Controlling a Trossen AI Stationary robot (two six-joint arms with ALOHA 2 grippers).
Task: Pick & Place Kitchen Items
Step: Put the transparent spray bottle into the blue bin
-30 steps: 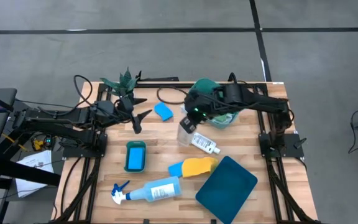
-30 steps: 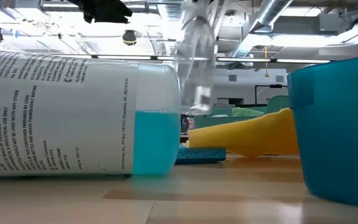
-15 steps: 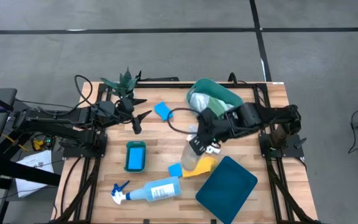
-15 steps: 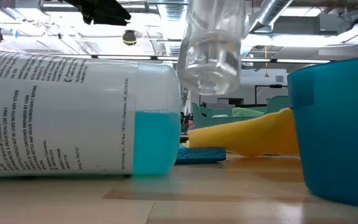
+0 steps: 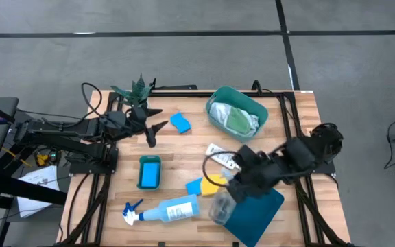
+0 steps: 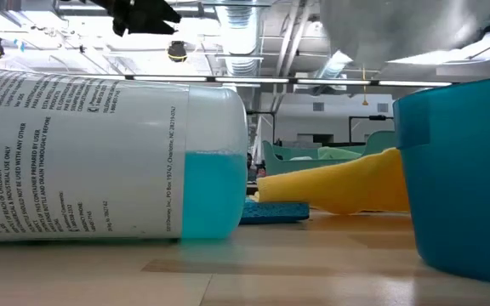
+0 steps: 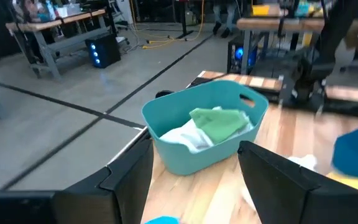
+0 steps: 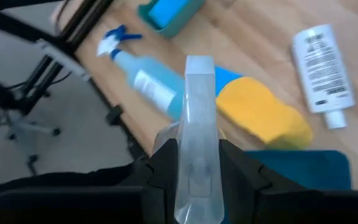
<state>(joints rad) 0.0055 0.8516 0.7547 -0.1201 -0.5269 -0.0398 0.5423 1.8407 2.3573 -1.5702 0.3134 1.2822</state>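
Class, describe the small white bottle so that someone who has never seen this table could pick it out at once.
Start at the teal tub at the table's far edge and come toward the near edge. The small white bottle lies flat on the wood beside the yellow cloth. Unlike the bigger spray bottle, it is white and has no trigger.

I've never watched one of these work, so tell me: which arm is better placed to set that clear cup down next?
The right arm, I'd judge. Its gripper is already shut on the clear cup, held near the spray bottle and dark teal lid. The left gripper waits empty, far off by the potted plant.

Grey floor (image 5: 184,62), dark lines; ceiling ducts (image 6: 373,25).
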